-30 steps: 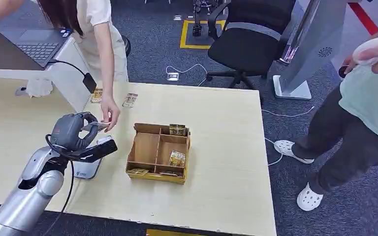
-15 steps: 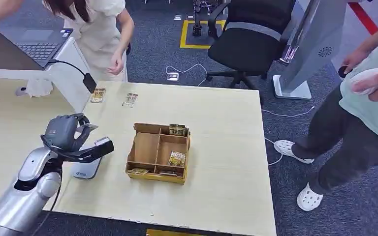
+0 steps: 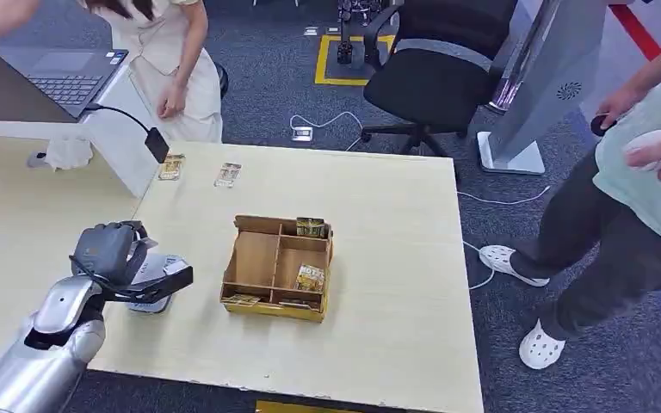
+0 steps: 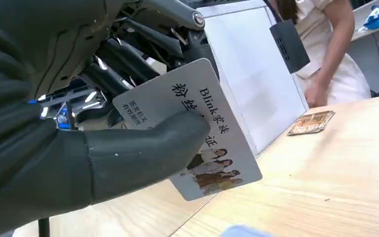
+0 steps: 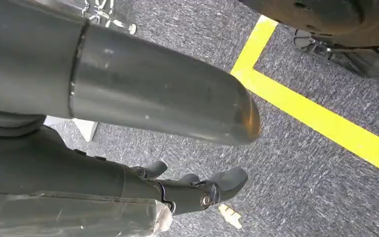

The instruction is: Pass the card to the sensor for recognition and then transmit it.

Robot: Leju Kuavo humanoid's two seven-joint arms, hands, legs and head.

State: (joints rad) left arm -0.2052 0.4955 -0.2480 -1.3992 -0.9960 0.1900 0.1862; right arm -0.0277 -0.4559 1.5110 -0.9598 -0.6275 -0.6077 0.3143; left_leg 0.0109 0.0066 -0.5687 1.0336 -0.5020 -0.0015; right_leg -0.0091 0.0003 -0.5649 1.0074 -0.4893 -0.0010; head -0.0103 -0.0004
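Lowered and drawn back toward the lower left of the head view, the left hand [image 3: 108, 251] now sits right over the sensor [image 3: 157, 274] near the table's [image 3: 379, 344] left edge, where a second ago it hung higher while a person's hand reached in beside it. That person has stepped back to the upper left. The card [image 4: 192, 128] is pinched between thumb and fingers, so recognition looks underway, with the handover yet to come. The right hand [image 5: 197, 190] hangs over carpet, fingers apart and holding nothing.
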